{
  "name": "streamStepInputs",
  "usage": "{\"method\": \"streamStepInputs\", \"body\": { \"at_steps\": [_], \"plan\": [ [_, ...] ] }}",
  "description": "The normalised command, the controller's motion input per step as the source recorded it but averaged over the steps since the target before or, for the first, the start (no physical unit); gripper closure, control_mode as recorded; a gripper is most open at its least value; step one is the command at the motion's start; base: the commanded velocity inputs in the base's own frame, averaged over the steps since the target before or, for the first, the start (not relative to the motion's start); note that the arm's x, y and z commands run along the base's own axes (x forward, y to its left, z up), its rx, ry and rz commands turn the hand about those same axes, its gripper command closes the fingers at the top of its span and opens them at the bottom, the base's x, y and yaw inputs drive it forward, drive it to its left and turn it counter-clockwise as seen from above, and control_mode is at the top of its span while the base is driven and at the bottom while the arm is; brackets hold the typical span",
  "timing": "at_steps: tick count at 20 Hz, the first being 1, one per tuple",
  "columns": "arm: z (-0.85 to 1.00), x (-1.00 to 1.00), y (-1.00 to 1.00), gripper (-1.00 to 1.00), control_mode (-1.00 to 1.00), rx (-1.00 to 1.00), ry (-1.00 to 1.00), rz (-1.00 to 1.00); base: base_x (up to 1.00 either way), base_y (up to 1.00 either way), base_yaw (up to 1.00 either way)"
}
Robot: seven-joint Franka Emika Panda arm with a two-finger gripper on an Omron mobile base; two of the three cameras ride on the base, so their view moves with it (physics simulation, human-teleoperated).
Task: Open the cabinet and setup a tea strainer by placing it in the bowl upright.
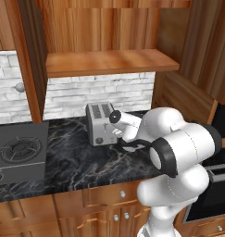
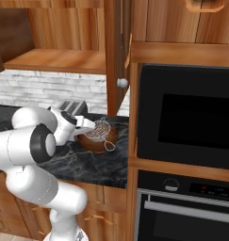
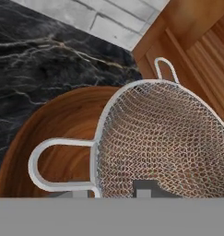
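Tea strainer [image 3: 155,138] sits right at the claw [image 2: 91,126], silver wire-mesh half-ball with thin metal rim and looped wire handles; claw looks clenched on its rim, one dark fingertip [image 3: 148,188] seen through the mesh. Just below and beyond the claw: round, shallow, dark brown wooden bowl [image 3: 67,133] on black veined marble counter [image 3: 35,60]. Further out, the cabinet [image 1: 104,37] stands open, reddish-brown wood, flat shelf, white brick behind.

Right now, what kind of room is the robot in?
It looks like a kitchen, a computer-drawn one. There is a stove set in a dark stone counter, a silver toaster by the brick wall, and a black oven built into the wooden cabinets.
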Motion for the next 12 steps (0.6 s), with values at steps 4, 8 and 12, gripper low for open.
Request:
{"method": "streamStepInputs", "body": {
  "at_steps": [4,8,12],
  "plan": [
    [-0.31,0.00,0.00,1.00,-1.00,0.06,0.02,0.00,0.00,0.00,0.00],
    [-0.21,0.00,0.00,-1.00,-1.00,0.03,0.00,0.00,0.00,0.00,0.00],
    [-0.04,0.00,0.00,-1.00,-1.00,0.00,0.00,0.00,0.00,0.00,0.00]
  ]
}}
